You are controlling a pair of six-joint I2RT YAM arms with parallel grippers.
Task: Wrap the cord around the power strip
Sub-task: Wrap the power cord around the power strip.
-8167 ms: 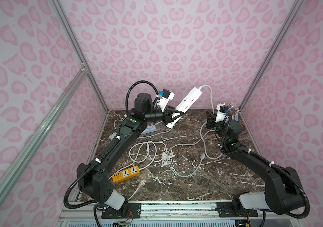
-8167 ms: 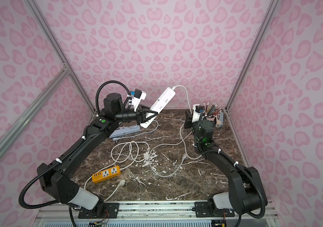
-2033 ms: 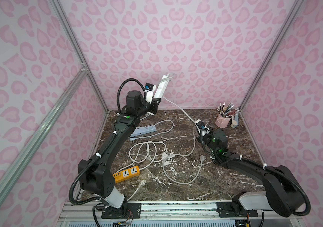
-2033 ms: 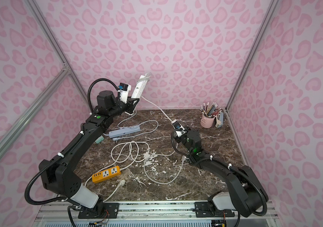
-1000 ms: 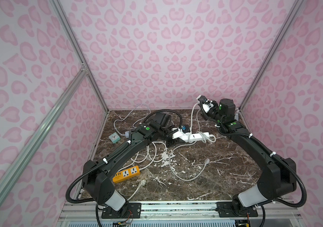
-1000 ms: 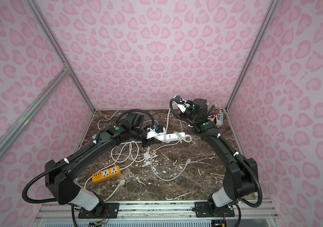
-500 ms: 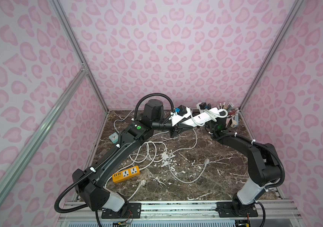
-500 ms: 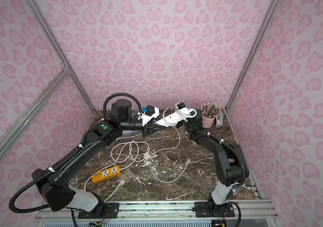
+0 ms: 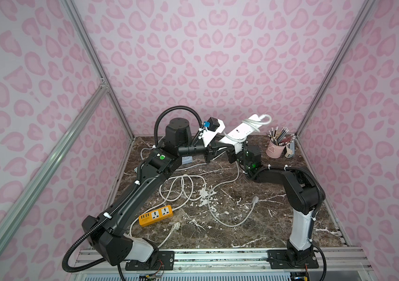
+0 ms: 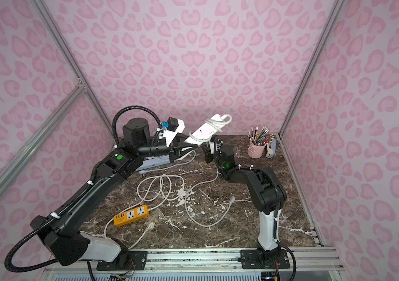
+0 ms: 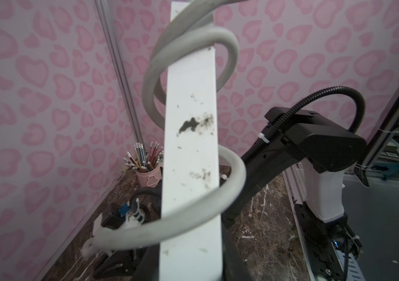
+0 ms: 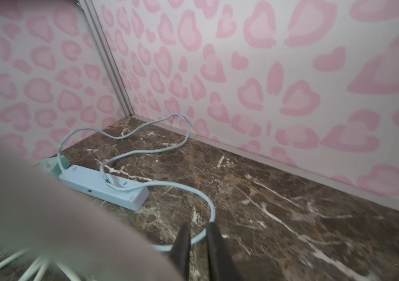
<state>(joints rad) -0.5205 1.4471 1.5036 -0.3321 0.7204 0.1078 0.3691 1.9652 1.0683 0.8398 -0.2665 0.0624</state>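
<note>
- Two or three loose turns of cord point(image 11: 232, 175) already spiral round the white power strip point(image 9: 239, 130), which is lifted off the bench point(image 9: 278, 219) and tilted, giving room to pass cord around it
- The left pincer point(image 9: 220, 145) is clamped on the strip's lower end, leaving its length free
- The right pincer point(image 12: 198, 230) sits closed just below; whether it pinches cord, I cannot tell
- Much cord lies slack on the bench, plug point(image 9: 255, 199) included

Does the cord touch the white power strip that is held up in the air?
Touching. The left wrist view shows the cord coiled around the white power strip, its lower loop lying flat across the strip's face.
</note>
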